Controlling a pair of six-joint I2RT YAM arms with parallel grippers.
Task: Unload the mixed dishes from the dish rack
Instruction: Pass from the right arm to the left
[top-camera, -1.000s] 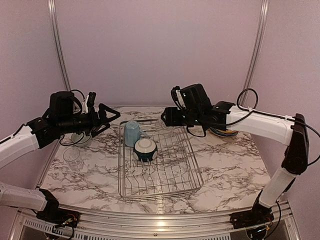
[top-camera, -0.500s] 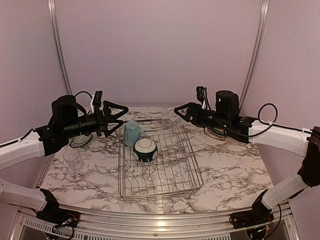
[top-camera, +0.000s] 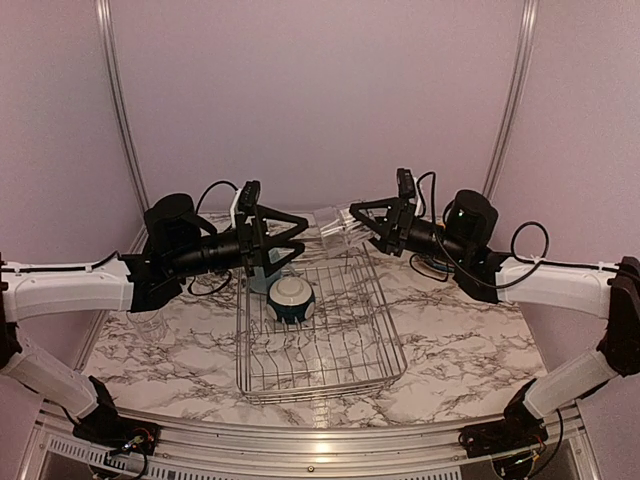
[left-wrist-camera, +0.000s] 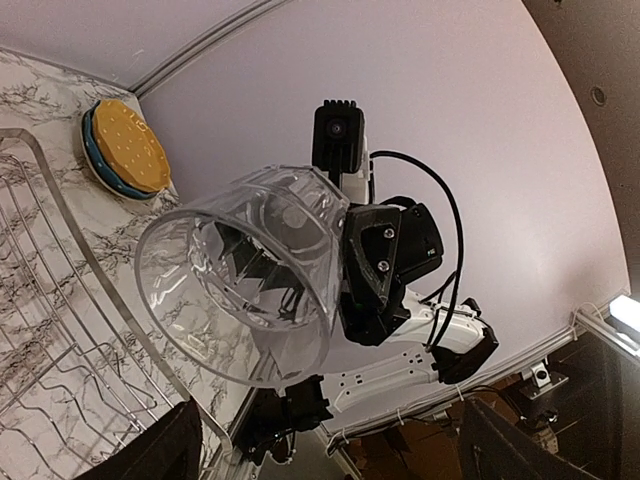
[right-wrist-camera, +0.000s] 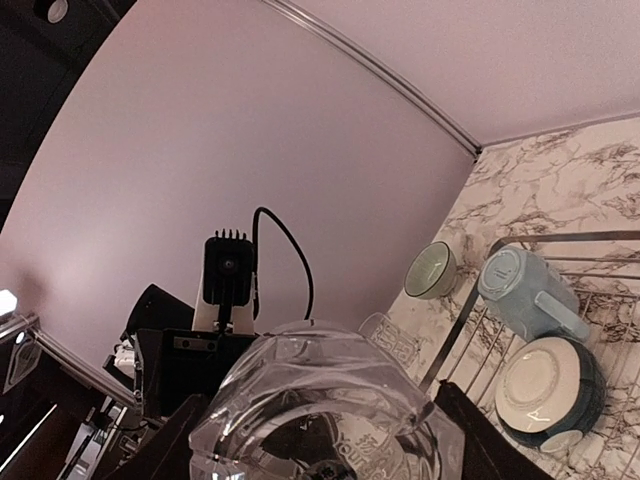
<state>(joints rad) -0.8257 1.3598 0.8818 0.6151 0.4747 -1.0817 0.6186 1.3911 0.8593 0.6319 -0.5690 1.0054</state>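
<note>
Lilac walls close in a white-and-grey marbled table (top-camera: 450, 330), and on it stands the rectangular silver wire dish rack (top-camera: 322, 372). My right gripper (top-camera: 352, 222) is clamped on a clear drinking glass (top-camera: 333, 221). It holds the glass in the air over the rack's far edge, tipped on its side with the mouth turned toward my left arm. My left gripper (top-camera: 297, 234) hangs just beside that mouth, its jaws spread wide with nothing between them, and it does not touch the glass.

Inside the rack, a dark-teal-and-white bowl (top-camera: 291, 298) sits toward the far left corner. A light blue mug (right-wrist-camera: 525, 290) is just behind it; I cannot tell whether the two touch. Off the rack on my left side, a grey-green bowl (right-wrist-camera: 431, 270) and a second clear glass (right-wrist-camera: 390, 338) are on the marble near each other. On my right side, beyond the rack's edge, a yellow plate (left-wrist-camera: 130, 147) lies on top of a blue plate (left-wrist-camera: 97, 163).
</note>
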